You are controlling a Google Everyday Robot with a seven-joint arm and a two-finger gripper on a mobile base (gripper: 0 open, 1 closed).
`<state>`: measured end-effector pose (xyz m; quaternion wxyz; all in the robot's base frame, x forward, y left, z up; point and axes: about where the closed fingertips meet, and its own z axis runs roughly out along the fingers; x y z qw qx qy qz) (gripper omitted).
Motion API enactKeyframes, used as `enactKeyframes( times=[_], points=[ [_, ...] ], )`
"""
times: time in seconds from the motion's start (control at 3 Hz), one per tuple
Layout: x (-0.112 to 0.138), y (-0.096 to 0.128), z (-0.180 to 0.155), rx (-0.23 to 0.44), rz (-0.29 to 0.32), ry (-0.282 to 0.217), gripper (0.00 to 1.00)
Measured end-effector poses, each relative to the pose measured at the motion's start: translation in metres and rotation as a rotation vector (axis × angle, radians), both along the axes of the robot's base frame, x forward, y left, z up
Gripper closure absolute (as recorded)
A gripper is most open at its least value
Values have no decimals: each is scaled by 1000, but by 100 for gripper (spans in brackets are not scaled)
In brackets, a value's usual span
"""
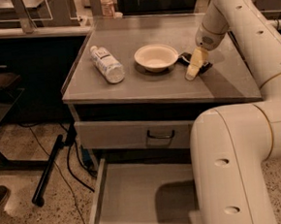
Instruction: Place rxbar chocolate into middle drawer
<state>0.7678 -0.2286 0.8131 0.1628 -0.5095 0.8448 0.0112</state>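
Pick-up stage. The gripper (193,74) stood on the rxbar chocolate (186,58), which lay on the countertop (128,83) at 3 o'clock from the bowl (156,57). Whether it gripped the bar could not be told. The middle drawer (137,197), at 6 o'clock, stood open; lift and transfer apparently were not yet done.

Grey countertop (143,88) carries three items. Clear bottle (107,64) lies on its side, left. Pale bowl (156,57) sits upright, centre. Black snack bar (185,57) lies flat, just right of bowl. Gripper (193,71) low over bar, partly covering it.
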Motion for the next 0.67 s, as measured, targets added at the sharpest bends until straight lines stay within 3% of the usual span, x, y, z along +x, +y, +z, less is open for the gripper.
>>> enactKeyframes(
  times=[0.67],
  points=[
    [4,1,-2,1,0,-8,42]
  ],
)
